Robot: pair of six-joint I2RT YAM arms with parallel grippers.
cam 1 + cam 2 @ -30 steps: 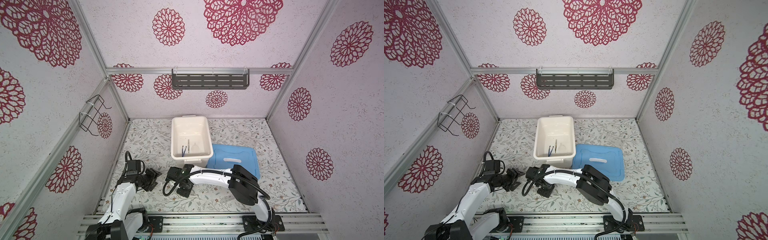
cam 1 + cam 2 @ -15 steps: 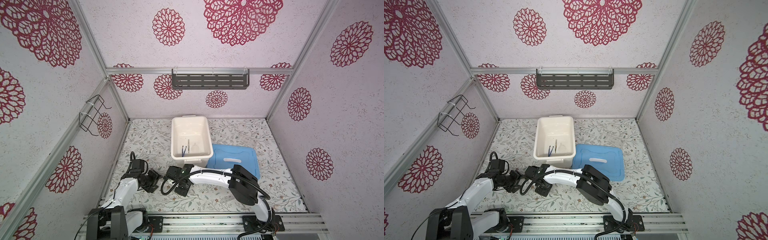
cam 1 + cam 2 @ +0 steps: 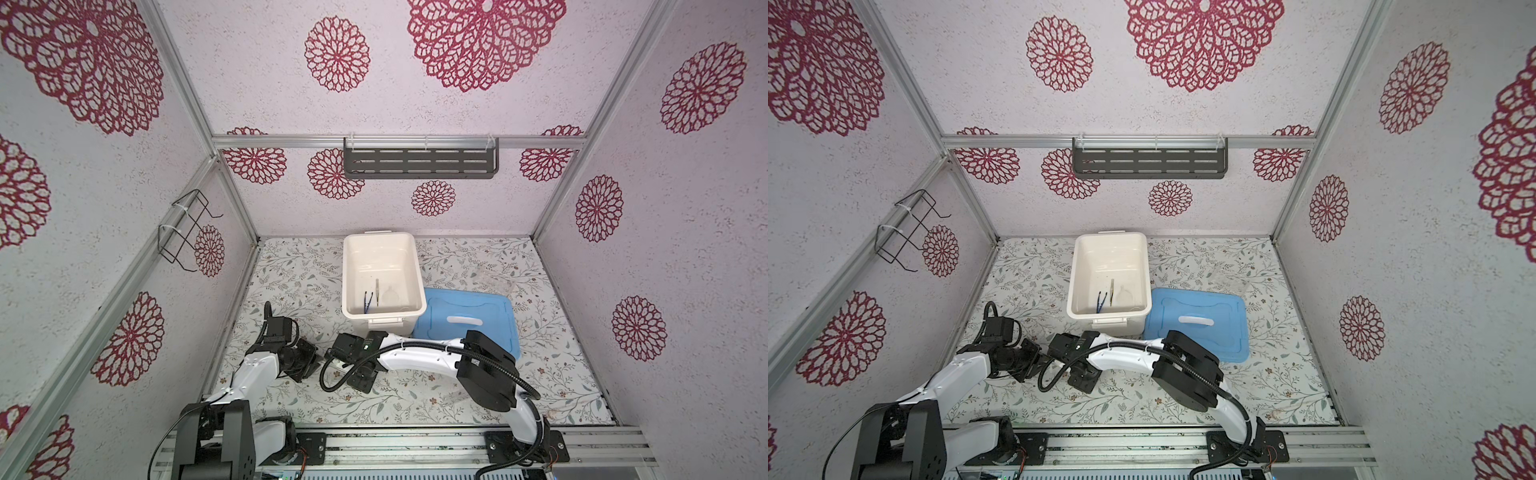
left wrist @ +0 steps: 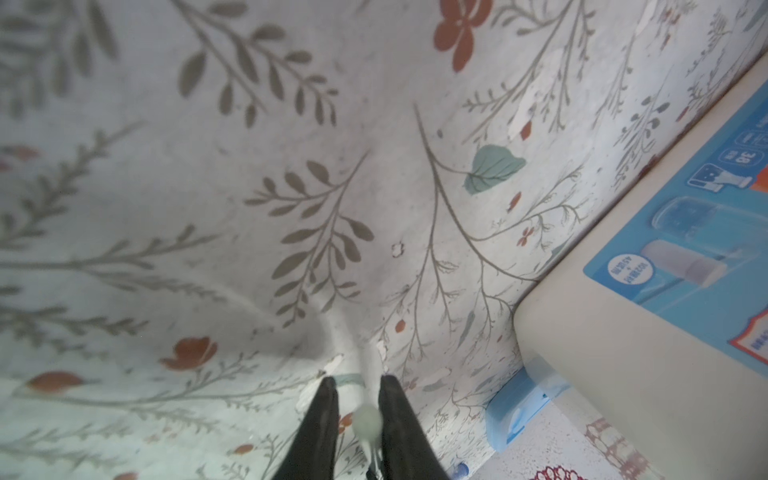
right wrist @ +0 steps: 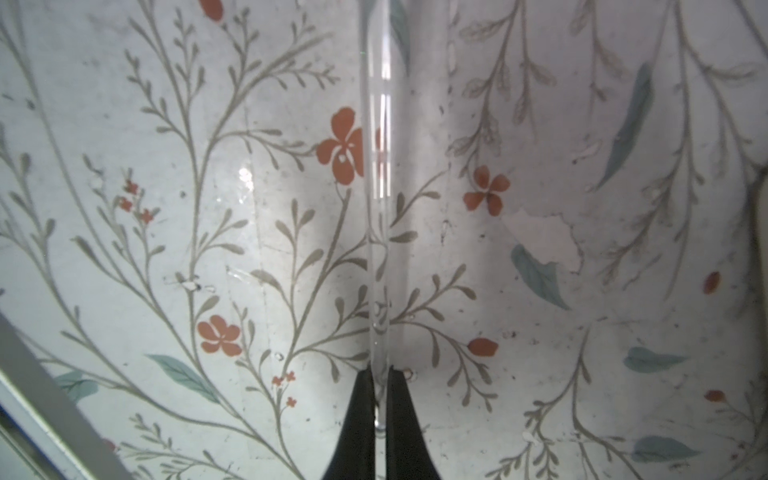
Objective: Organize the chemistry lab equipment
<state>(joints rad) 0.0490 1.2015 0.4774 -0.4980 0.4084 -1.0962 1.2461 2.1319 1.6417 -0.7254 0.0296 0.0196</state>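
Observation:
A thin clear tube (image 5: 379, 208) runs straight out from my right gripper (image 5: 380, 372), which is shut on one end of it just above the floral floor. My left gripper (image 4: 357, 380) is closing on a pale, blurred length of the same tube (image 4: 367, 417). In both top views the left gripper (image 3: 309, 361) and the right gripper (image 3: 338, 360) meet tip to tip in front of the white bin (image 3: 417, 286). The tube itself hardly shows there. Inside the bin lie a slim dark-blue tool (image 3: 366, 302), a thin stick (image 3: 377, 286) and a small transparent vessel (image 3: 391, 297).
The blue lid (image 3: 469, 320) lies flat to the right of the bin. A clear rack (image 3: 490, 277) sits at the back right, and another clear piece (image 3: 455, 397) lies on the floor near the front. The bin's labelled wall (image 4: 665, 299) is close to my left gripper.
My left arm has come down beside the right gripper, and its jaws are closing on the tube. The right arm has stayed in place, still gripping.

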